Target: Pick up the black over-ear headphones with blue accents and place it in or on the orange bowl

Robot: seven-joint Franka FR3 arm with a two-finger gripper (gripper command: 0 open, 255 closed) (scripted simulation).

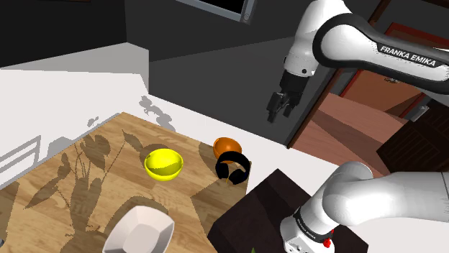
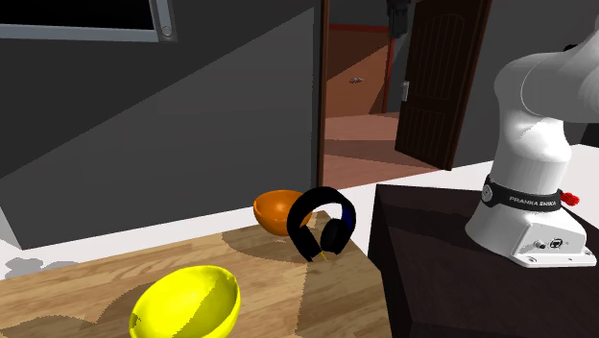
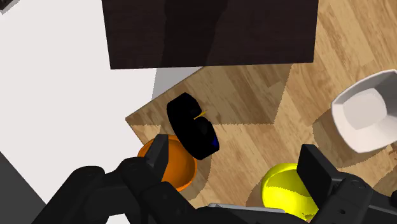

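The black headphones (image 1: 233, 169) with a blue accent stand upright near the wooden table's corner, next to the dark stand. In the second exterior view the headphones (image 2: 321, 225) lean against the orange bowl (image 2: 275, 207) just behind them. The orange bowl (image 1: 224, 146) sits at the table's far edge. My gripper (image 1: 282, 105) hangs high above and beyond both, over the floor. In the wrist view the gripper (image 3: 238, 164) is open and holds nothing. The headphones (image 3: 191, 126) and orange bowl (image 3: 176, 168) lie far below, close to one finger (image 3: 159, 156).
A yellow bowl (image 1: 163, 164) sits on the table (image 1: 86, 187) toward the shoulder view's left of the headphones. A white squarish bowl (image 1: 139, 230) lies nearer the front edge. The dark stand (image 1: 262, 205) borders the table. A dark door (image 2: 437, 82) stands open behind.
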